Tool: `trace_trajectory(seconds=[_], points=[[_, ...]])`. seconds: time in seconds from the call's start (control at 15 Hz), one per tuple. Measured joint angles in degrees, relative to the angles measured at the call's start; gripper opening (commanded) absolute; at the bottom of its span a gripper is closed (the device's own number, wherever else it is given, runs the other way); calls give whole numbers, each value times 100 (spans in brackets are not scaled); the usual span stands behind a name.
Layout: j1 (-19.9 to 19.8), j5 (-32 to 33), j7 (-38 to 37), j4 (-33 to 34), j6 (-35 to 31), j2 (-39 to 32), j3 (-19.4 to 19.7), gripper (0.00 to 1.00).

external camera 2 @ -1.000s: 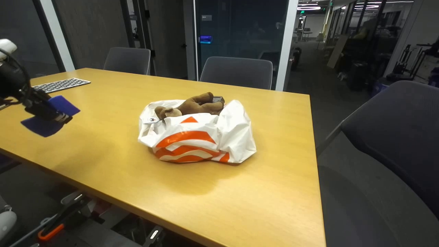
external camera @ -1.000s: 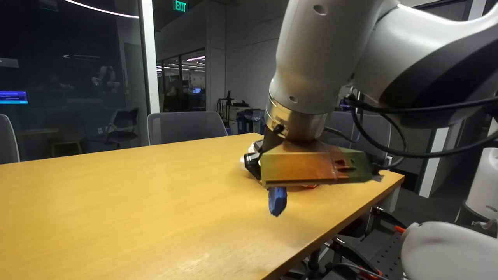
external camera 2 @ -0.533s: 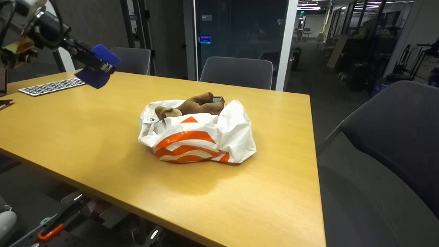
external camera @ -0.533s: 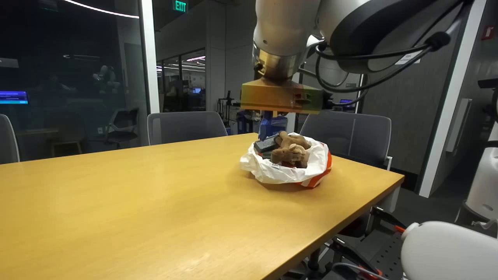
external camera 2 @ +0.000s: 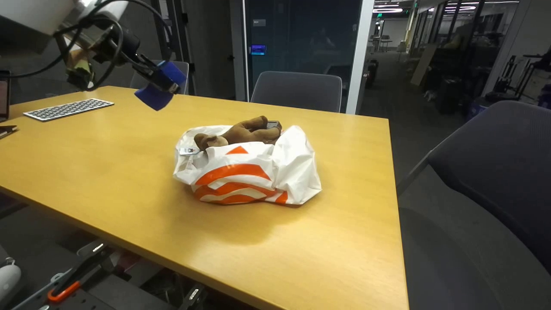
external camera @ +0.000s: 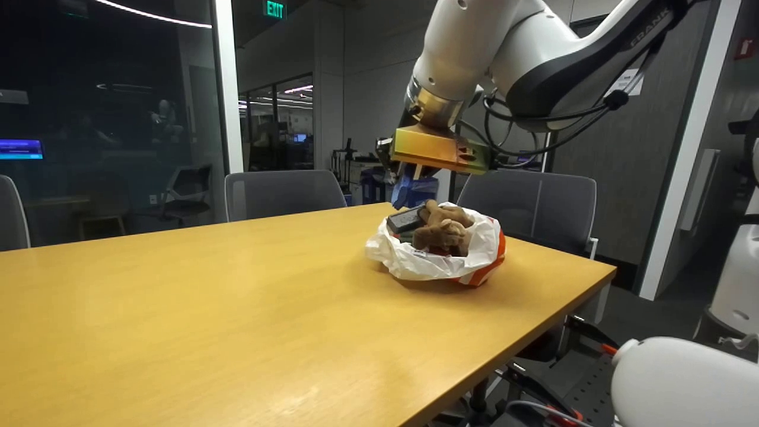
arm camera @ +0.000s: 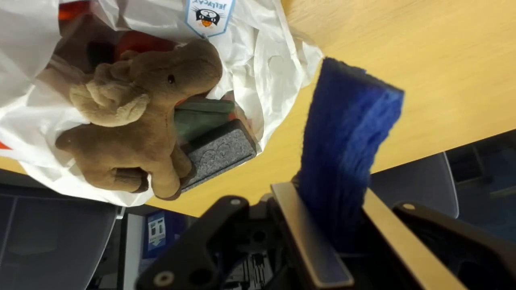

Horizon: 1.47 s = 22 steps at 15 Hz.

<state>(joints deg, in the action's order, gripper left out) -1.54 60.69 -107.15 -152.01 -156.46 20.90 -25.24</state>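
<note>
In the wrist view my gripper is shut on a blue sponge, which sticks out past both metal fingers. Seen in both exterior views, the gripper hangs above the table, apart from the white plastic bag with orange print. A brown plush animal lies in the bag's open mouth, with a paper tag near its head. Beside its legs sits a dark grey block, partly covered by the plush. Something green shows under them; the rest of the bag's contents is mostly hidden.
The bag rests on a yellow wooden table, not far from its end. A keyboard and part of a laptop are at the far left in that exterior view. Grey chairs stand along the table's edges.
The gripper has risen from low over the table and moved closer to the bag, tilting slightly, with the sponge still between its fingers. The bag and its contents stay put.
</note>
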Motion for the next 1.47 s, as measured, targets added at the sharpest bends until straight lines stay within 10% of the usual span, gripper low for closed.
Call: trace_trajectory(seconds=[1.27, 1.33, 1.47], points=[[-792, 611, 484, 718, -412, -1607, 528, 5], [-827, 639, 482, 718, -413, -1647, 536, 36], [-892, 718, 474, 719, -426, -1729, 560, 44]])
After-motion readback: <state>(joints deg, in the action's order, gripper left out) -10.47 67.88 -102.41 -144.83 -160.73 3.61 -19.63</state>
